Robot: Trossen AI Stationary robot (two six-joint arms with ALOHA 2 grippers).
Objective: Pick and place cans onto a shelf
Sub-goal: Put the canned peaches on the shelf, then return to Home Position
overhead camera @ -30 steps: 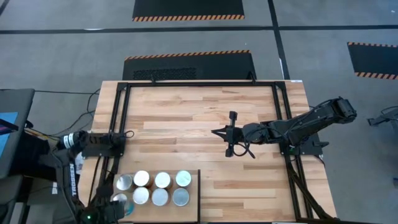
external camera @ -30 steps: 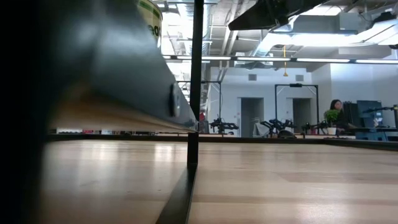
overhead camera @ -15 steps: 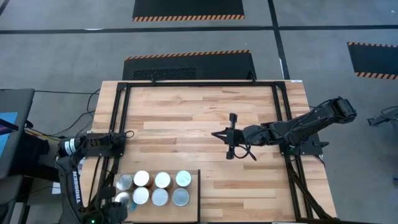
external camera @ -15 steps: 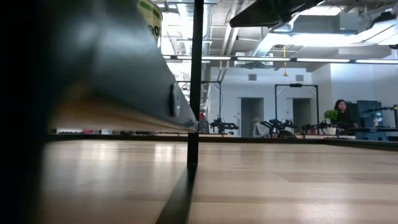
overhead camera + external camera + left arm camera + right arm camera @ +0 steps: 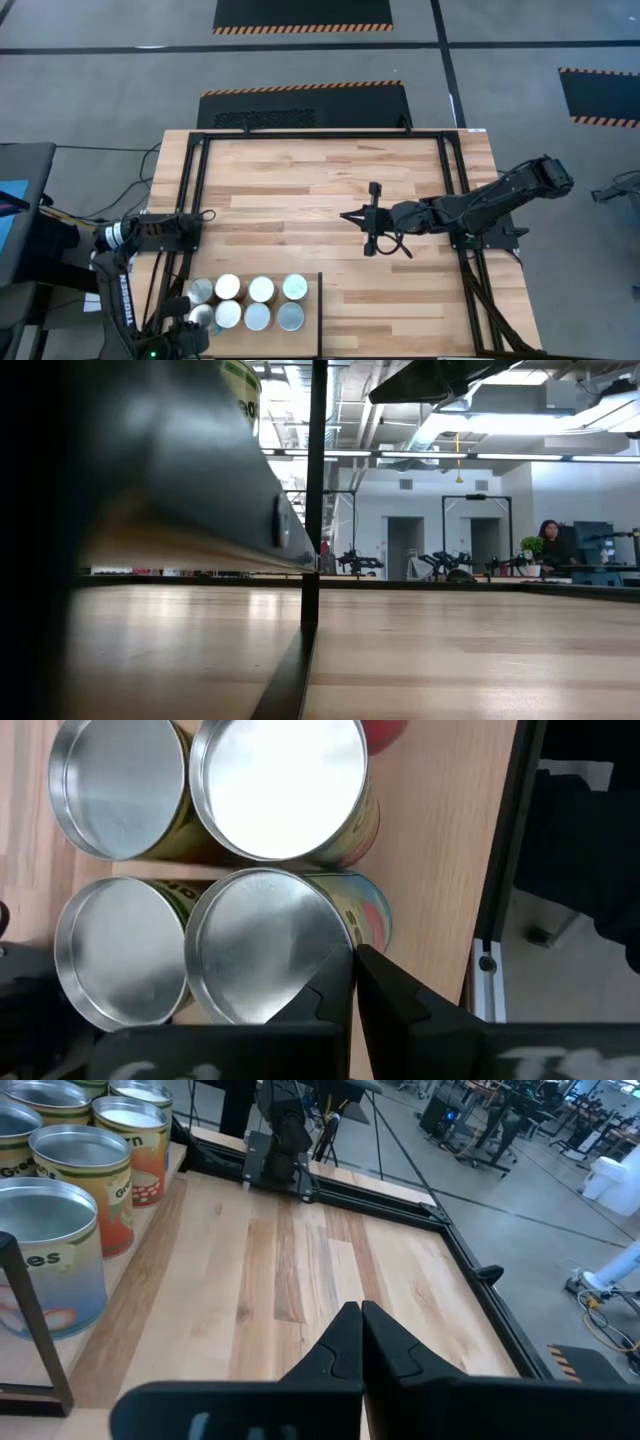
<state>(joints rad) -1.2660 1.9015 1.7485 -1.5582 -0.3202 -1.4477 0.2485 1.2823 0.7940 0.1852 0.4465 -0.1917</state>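
Both grippers (image 5: 352,982) (image 5: 360,1342) apparently closed

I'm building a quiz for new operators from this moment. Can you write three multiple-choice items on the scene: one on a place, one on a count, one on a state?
1. Where do the round silver-topped cans stand in the high view?
A. near-left corner
B. far-right corner
C. table centre

2. How many can tops show in the high view?
A. four
B. eight
C. twelve

3. How are the right gripper's dark fingers?
A. wide open
B. shut on a can
C. shut, empty

Answers: 1 A, they cluster on the pale plywood shelf there. 2 B, two rows of four. 3 C, the right wrist view shows the tips together over bare wood.
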